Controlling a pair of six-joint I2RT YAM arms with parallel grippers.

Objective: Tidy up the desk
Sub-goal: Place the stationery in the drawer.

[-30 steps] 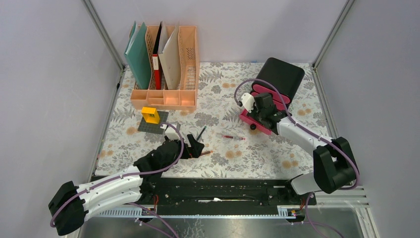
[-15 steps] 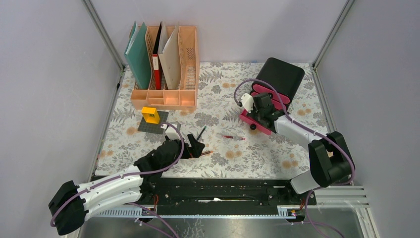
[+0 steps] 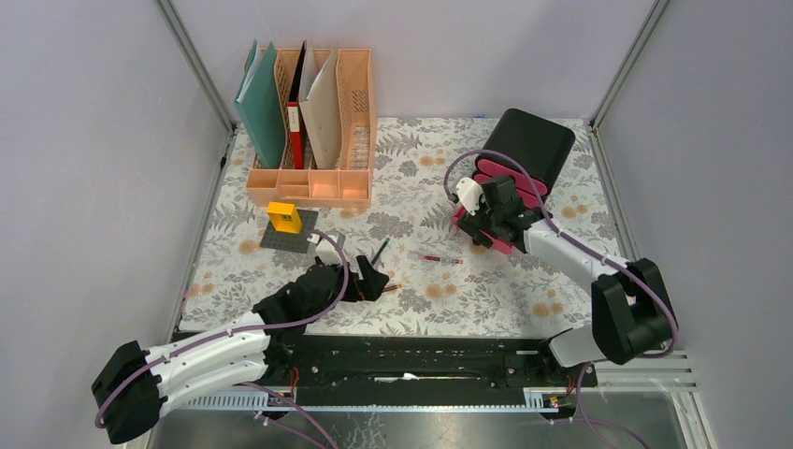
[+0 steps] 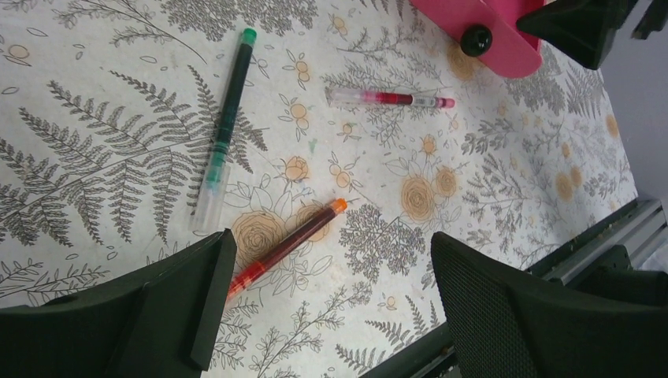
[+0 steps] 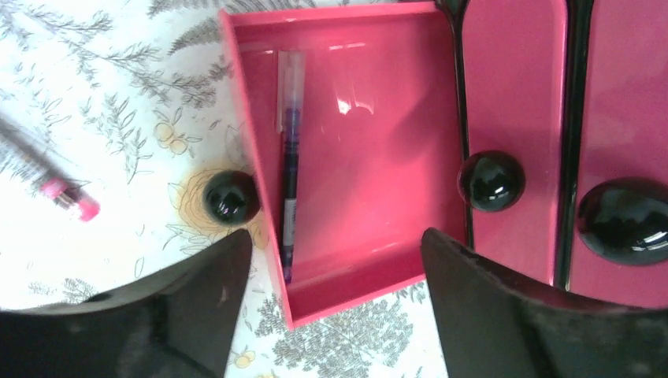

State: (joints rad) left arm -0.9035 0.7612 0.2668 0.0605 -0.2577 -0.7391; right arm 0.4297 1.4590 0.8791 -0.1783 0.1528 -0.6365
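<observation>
There's the worktop [image 3: 486, 290], fern-and-flower cloth, filling the floor between the grey walls. Three pens lie loose near its front middle: a green pen [image 4: 224, 134], a red pen [image 4: 287, 244] just beside it, and a pink pen [image 4: 390, 98] further right. The left gripper [image 4: 323, 299] hangs over the red pen, jaws wide apart and empty. On the right, the right gripper [image 5: 335, 260] is above the open pink drawer [image 5: 378, 157], jaws apart. A purple pen [image 5: 288, 157] lies inside, close to one side wall. Behind stands the black drawer box [image 3: 538, 140]. Back left stands the peach file rack [image 3: 313, 187], with a yellow block [image 3: 284, 217] in front of it.
</observation>
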